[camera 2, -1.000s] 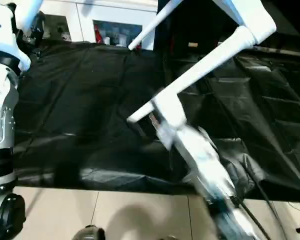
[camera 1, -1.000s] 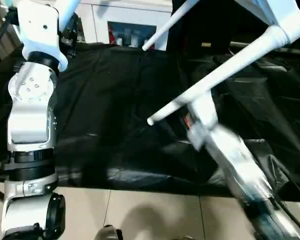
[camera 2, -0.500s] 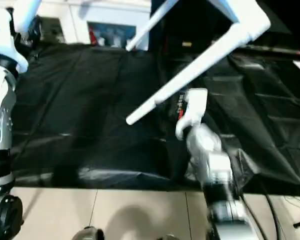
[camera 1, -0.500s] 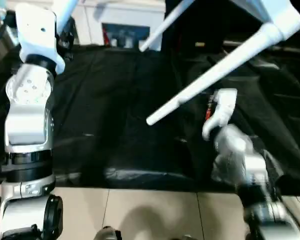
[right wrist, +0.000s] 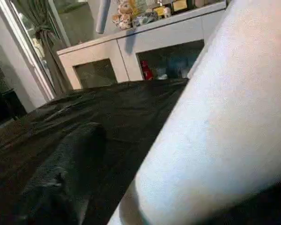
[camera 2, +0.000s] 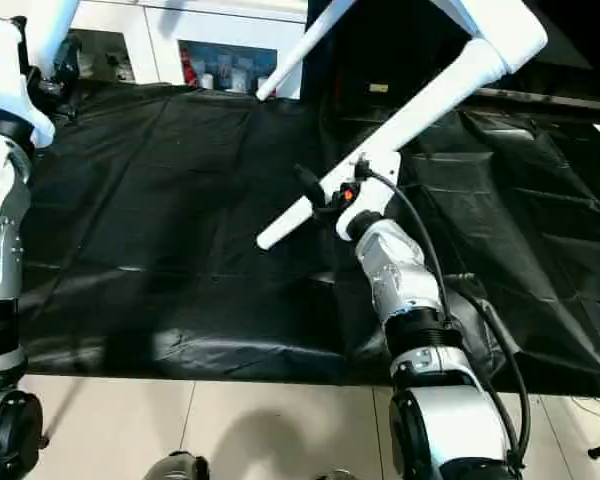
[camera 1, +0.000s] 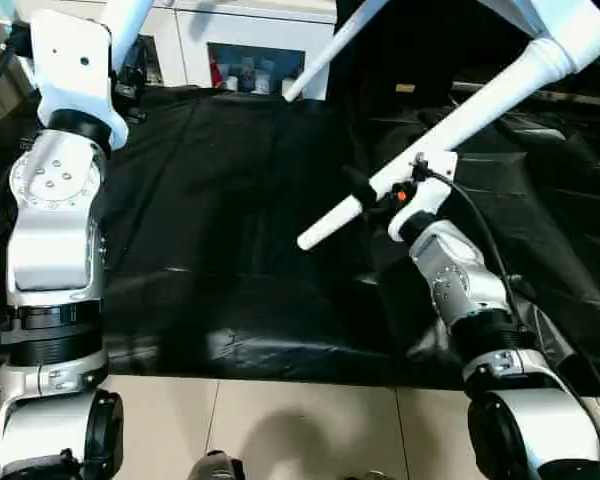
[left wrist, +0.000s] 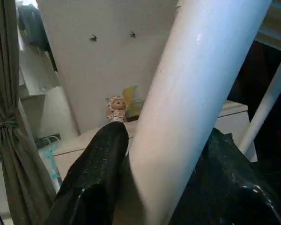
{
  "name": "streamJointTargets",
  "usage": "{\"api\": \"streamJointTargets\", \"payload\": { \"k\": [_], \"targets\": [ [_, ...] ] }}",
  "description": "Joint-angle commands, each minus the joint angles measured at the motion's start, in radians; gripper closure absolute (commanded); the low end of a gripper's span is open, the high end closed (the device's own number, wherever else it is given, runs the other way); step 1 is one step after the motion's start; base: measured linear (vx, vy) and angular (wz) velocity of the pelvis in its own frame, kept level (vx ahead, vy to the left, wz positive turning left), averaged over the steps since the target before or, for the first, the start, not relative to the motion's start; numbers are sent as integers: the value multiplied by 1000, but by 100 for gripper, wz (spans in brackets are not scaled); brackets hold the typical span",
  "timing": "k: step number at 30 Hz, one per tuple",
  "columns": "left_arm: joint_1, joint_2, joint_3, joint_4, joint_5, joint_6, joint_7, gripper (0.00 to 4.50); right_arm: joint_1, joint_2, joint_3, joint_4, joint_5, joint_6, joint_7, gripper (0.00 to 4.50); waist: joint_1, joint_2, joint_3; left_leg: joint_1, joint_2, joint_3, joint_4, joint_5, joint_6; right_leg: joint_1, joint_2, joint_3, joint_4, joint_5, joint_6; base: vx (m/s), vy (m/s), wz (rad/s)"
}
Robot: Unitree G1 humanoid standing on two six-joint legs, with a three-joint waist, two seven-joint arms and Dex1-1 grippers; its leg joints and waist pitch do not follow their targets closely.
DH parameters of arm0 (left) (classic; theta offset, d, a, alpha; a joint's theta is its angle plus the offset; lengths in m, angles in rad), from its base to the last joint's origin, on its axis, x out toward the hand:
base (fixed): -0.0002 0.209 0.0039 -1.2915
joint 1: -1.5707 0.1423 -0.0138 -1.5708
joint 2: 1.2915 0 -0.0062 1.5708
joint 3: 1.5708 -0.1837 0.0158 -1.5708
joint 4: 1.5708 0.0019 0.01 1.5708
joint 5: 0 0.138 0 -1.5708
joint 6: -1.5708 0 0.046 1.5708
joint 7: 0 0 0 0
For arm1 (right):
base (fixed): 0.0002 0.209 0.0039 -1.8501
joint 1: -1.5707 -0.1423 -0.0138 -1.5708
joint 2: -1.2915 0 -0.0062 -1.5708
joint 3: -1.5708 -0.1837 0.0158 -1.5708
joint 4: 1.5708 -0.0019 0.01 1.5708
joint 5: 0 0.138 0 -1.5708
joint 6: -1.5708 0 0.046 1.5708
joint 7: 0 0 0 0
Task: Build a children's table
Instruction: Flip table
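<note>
Black sheeting (camera 1: 230, 230) covers the work table below the children's table (camera 1: 540, 40), held aloft with legs already socketed. My left gripper (left wrist: 154, 187) clamps one leg (left wrist: 196, 93); my right gripper (camera 1: 375, 195) straddles another leg (camera 1: 450, 120), grip unconfirmed. Remaining: set it upright.

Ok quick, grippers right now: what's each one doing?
Left gripper: closed on a white table leg, fingers on both sides.
Right gripper: around another table leg near its free end; whether it grips cannot be told.

You have a crinkled black plastic sheet (camera 1: 230, 230) spread beneath the claws. Beyond them stands a white glass-doored cabinet (camera 1: 245, 50).
</note>
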Motion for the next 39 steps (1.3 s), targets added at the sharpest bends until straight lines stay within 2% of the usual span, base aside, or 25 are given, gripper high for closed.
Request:
{"api": "streamJointTargets", "payload": {
  "k": [1,3,4,8,12,14,16,17,19,20,21,23,25,29,32,35,36,37,39],
  "targets": [
    [-13,-8,29,-20,-48,-2,24,241,-25,-10,-13,15,-11,-41,15,121,-1,4,-96,46,7,-6,-71,-231,-21,42,-21,7,-69,-151,-196,0,0,0],
    [-13,-7,30,-20,-47,-2,25,241,-28,-11,-14,21,-11,-68,24,126,0,4,-97,47,8,-6,-70,-229,-19,41,-22,7,-68,-144,-200,0,0,0],
    [-13,-6,30,-20,-47,-2,26,241,-26,-8,-18,12,-3,-85,48,148,0,5,-97,46,7,-6,-70,-221,-15,42,-20,7,-67,-131,-203,0,0,0],
    [-14,-6,30,-19,-47,-2,28,241,-20,-6,-18,6,-3,-91,72,169,1,3,-98,45,7,-5,-68,-194,1,45,-20,6,-63,-97,-214,0,0,0],
    [-12,-6,31,-20,-48,-1,30,244,-13,-8,-13,-5,-12,-110,92,206,1,6,-98,46,8,-5,-68,-200,2,44,-20,6,-64,-105,-220,0,0,0],
    [-9,-4,35,-22,-51,0,30,244,-13,-6,-14,-30,-8,-121,111,211,1,4,-97,46,8,-5,-69,-208,3,44,-21,6,-65,-114,-218,0,0,0],
    [-8,-4,36,-23,-51,1,30,246,-12,-8,-13,-38,-13,-125,114,240,1,4,-97,47,8,-5,-69,-210,1,44,-21,6,-66,-121,-217,0,0,0],
    [-7,-4,37,-23,-52,1,30,246,-11,-10,-10,-45,-19,-129,114,240,0,0,-96,46,9,-5,-70,-210,2,44,-20,6,-67,-123,-216,0,0,0],
    [0,-7,44,-25,-56,0,33,248,-2,-18,0,-80,-34,-140,117,245,2,1,-96,46,9,-5,-70,-212,-1,43,-21,6,-67,-133,-213,0,0,0],
    [9,-8,52,-26,-61,-4,34,248,11,-30,17,-116,-55,-156,118,245,2,-2,-96,46,9,-4,-70,-212,0,43,-21,6,-67,-134,-212,0,0,0],
    [19,-10,60,-25,-67,-10,36,250,24,-45,36,-149,-82,-175,119,253,4,-1,-96,45,9,-5,-70,-200,-1,43,-20,7,-65,-122,-205,0,0,0],
    [32,-22,83,-18,-87,-22,43,253,42,-58,47,-197,-110,-196,103,254,4,-1,-97,44,7,-4,-69,-181,2,45,-19,6,-64,-100,-204,0,0,0],
    [37,-25,91,-15,-93,-26,44,256,48,-62,49,-213,-118,-202,100,256,3,-2,-97,45,6,-4,-68,-196,7,43,-18,7,-67,-116,-204,0,0,0],
    [103,-8,109,20,-87,-85,39,271,125,-106,73,-394,-182,-200,74,258,4,-1,-95,46,8,-7,-71,-194,3,44,-17,8,-68,-112,-183,0,0,0],
    [129,-14,115,26,-89,-105,40,284,157,-111,77,-440,-187,-187,64,259,6,1,-100,47,7,-6,-69,-169,8,42,-14,7,-64,-69,-189,0,0,0],
    [231,-29,99,16,-67,-170,37,291,245,-116,91,-490,-208,-180,50,263,7,5,-96,50,12,-9,-74,-191,1,42,-13,6,-67,-53,-187,0,0,0],
    [251,-29,93,10,-62,-179,34,292,259,-118,94,-491,-218,-184,48,264,6,3,-97,50,12,-9,-74,-193,0,43,-12,6,-67,-49,-185,0,0,0],
    [281,-35,93,-6,-61,-186,34,294,277,-118,96,-491,-223,-185,46,265,7,5,-99,54,13,-9,-74,-197,-5,42,-11,5,-65,-27,-185,0,0,0],
    [295,-39,94,-14,-63,-189,35,295,287,-117,96,-494,-221,-182,43,266,6,2,-96,54,12,-8,-76,-218,-5,42,-11,6,-68,-37,-187,0,0,0]
  ]
}}
